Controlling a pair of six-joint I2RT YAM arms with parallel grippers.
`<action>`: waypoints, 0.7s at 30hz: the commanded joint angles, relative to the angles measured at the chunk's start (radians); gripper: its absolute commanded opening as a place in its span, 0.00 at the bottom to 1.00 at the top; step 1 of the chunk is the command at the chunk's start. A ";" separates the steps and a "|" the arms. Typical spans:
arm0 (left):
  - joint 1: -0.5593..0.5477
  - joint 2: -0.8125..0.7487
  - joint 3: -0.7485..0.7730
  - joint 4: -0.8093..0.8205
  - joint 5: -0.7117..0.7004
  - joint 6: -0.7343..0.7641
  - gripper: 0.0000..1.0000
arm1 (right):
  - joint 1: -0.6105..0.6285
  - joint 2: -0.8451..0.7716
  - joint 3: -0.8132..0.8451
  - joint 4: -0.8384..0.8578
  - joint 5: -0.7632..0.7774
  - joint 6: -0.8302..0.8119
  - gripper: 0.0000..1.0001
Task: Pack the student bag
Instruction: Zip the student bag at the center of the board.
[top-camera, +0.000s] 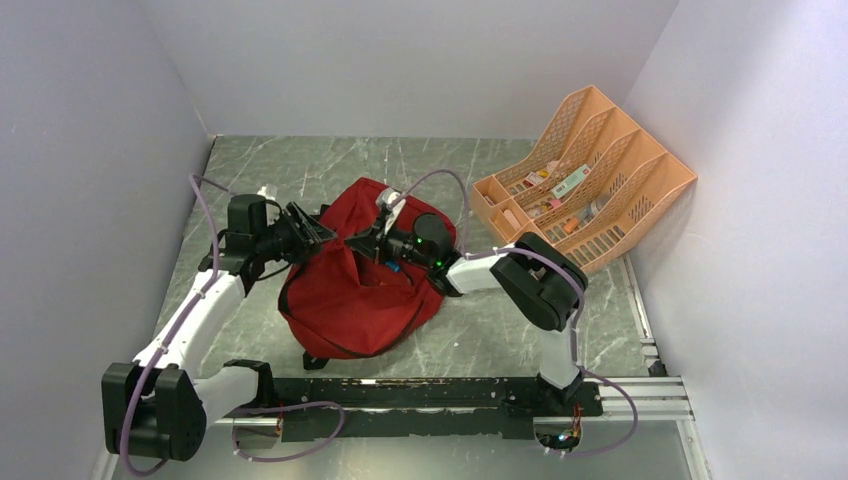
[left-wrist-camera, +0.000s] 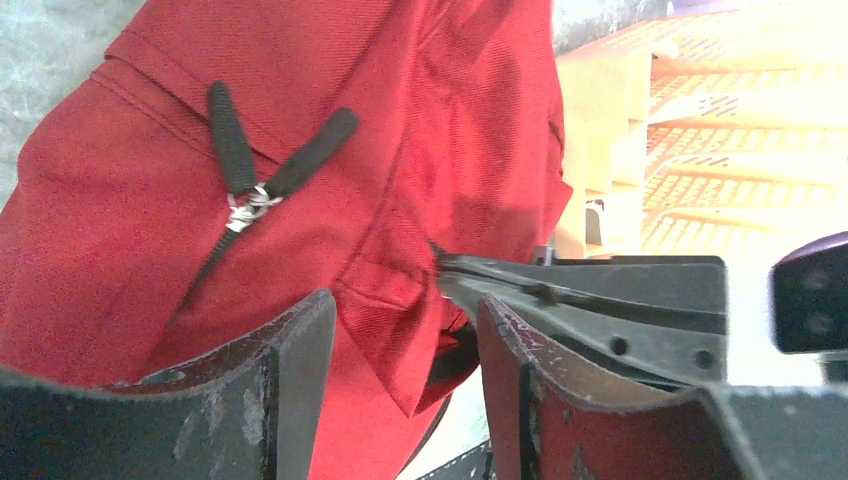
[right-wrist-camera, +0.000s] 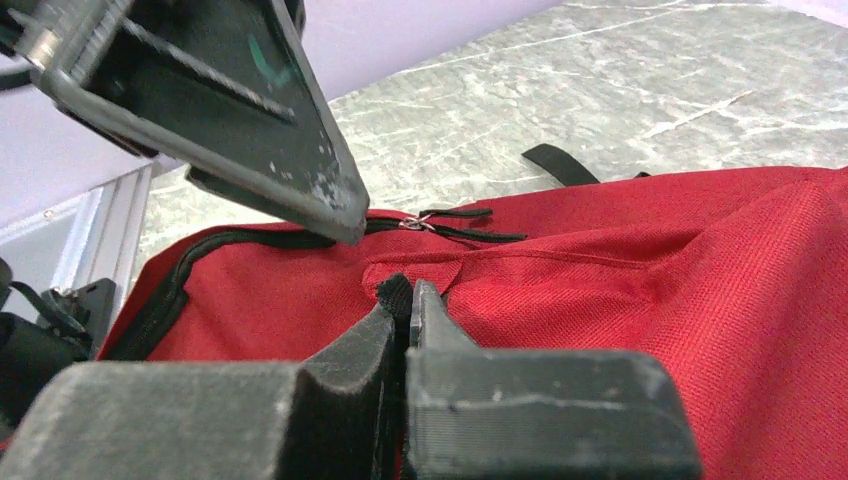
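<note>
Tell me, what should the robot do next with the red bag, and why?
Probably close the left gripper. It stands open with a fold of the student bag between its fingers, while the right gripper is pinched shut on the fabric close by. Holding both spots might let the arms pull the bag open.

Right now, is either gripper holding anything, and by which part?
The right gripper pinches the student bag by a small fabric fold near its zipper. The left gripper is open, gripping nothing.

No writing is legible; labels on items in the organiser (top-camera: 655, 185) are too small.
</note>
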 joint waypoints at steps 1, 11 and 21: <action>0.007 -0.025 0.061 -0.052 -0.066 -0.032 0.59 | 0.023 0.070 0.048 0.102 -0.020 -0.047 0.00; 0.006 0.045 0.113 -0.090 -0.086 -0.070 0.59 | 0.042 0.109 0.045 0.194 -0.015 -0.060 0.00; 0.006 0.069 0.151 -0.163 -0.038 -0.123 0.60 | 0.044 0.154 0.017 0.398 -0.024 -0.123 0.00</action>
